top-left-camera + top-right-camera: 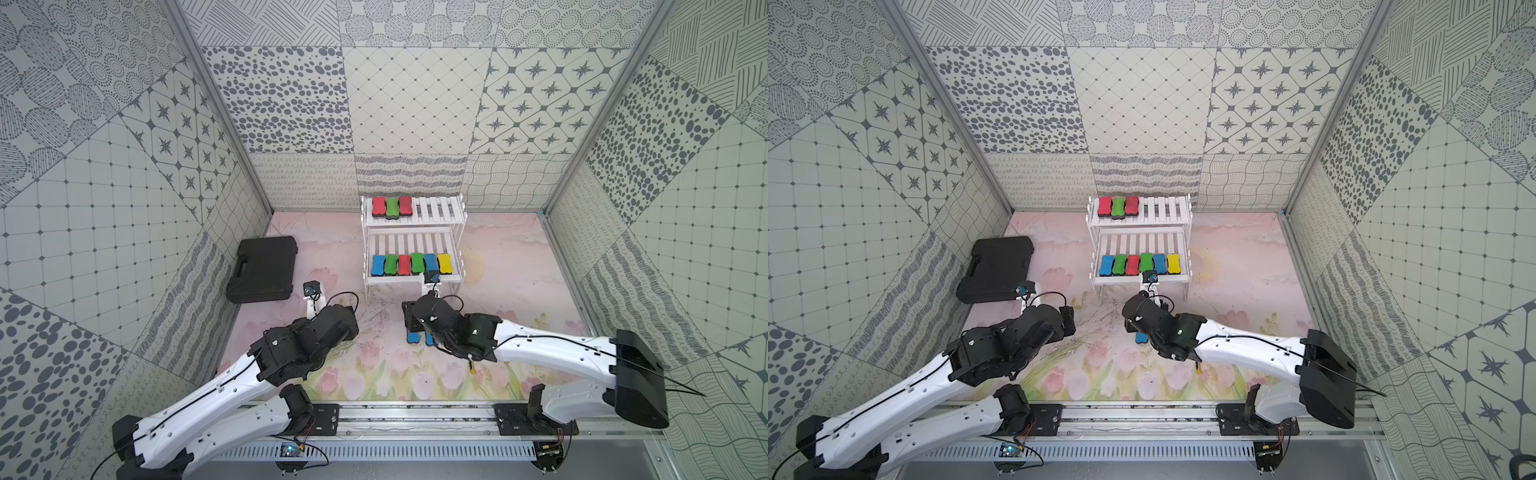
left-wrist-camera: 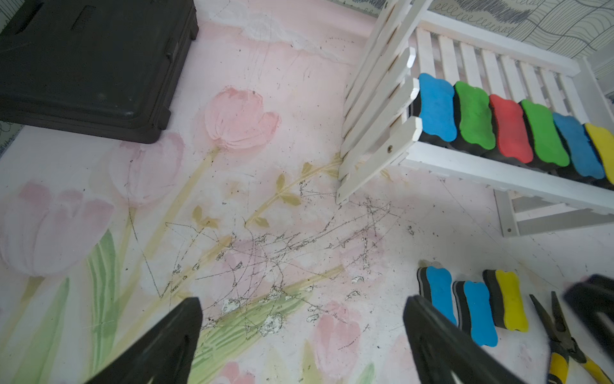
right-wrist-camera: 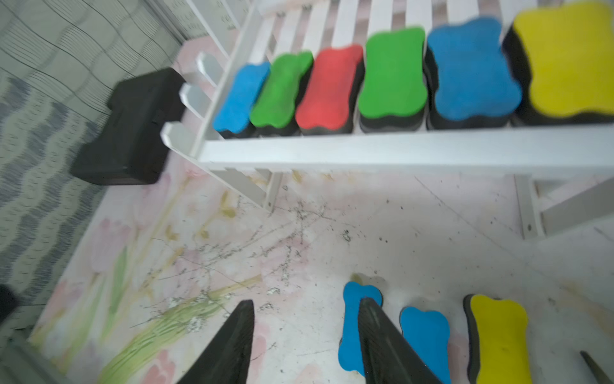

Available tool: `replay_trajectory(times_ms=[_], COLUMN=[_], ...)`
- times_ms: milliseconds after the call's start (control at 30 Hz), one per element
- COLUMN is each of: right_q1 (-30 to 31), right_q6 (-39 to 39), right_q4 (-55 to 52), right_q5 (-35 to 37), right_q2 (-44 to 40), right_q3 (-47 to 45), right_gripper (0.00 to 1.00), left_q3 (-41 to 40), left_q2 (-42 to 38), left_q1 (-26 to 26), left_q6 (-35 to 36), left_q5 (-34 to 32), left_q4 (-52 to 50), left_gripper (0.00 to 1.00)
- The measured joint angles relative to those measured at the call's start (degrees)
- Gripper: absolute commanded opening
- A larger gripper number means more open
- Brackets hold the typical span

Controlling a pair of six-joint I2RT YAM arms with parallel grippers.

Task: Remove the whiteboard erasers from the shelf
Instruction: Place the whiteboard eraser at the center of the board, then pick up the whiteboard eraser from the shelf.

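Observation:
The white shelf (image 1: 399, 279) stands at the back centre. Three whiteboard erasers (image 1: 391, 207), red, green and red, lie on its upper tier. Several more (image 1: 411, 264) sit side by side along the front of its lower tier (image 3: 365, 151). Two blue erasers (image 3: 349, 332) (image 3: 425, 332) and a yellow one (image 3: 498, 335) lie on the mat in front of the shelf. My right gripper (image 3: 306, 302) hangs open and empty just beside the leftmost blue one. My left gripper (image 2: 304, 301) is wide open over bare mat, left of those erasers (image 2: 478, 312).
A black plastic case (image 1: 262, 270) lies on the mat left of the shelf. Yellow-handled pliers (image 2: 561, 349) lie just right of the yellow eraser on the mat. Patterned walls close in the back and both sides.

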Motion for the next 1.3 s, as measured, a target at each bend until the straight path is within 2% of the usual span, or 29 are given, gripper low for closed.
replay_trajectory(times_ms=[133,300,467,633,900,1300], right_q1=[-4.3,-12.1,-19.0,-20.8,-23.1,-24.7], right_q6=[-7.0,-12.7,-17.7,-22.0,-25.0,-24.9], right_q4=[-4.1,-8.0,-13.7,-20.0,-27.7,-30.0], right_q5=[-3.1,-7.6,-9.7,-9.8,-11.6,-14.3], right_q2=[-1.6,3.4,16.9,29.1,38.4,38.8], right_q3=[11.1,26.4,45.2,59.3,71.2,72.2], right_gripper=[0.52,0.52,0.52,0.52,0.52,0.5], left_q3=[-1.0,-1.2,-1.2,-1.2,-1.2,-1.1], left_q2=[0.6,1.6,2.1,2.1,1.8,1.7], left_q1=[0.0,0.0,0.0,0.0,0.0,0.0], left_q6=[-0.2,-0.2,-0.4,-0.4,-0.4,-0.4], left_q5=[0.9,1.9,2.6,2.7,2.7,2.7], left_q4=[0.1,0.7,1.4,1.5,1.5,1.5], left_gripper=[1.0,0.99,0.99,0.99,0.99,0.99])
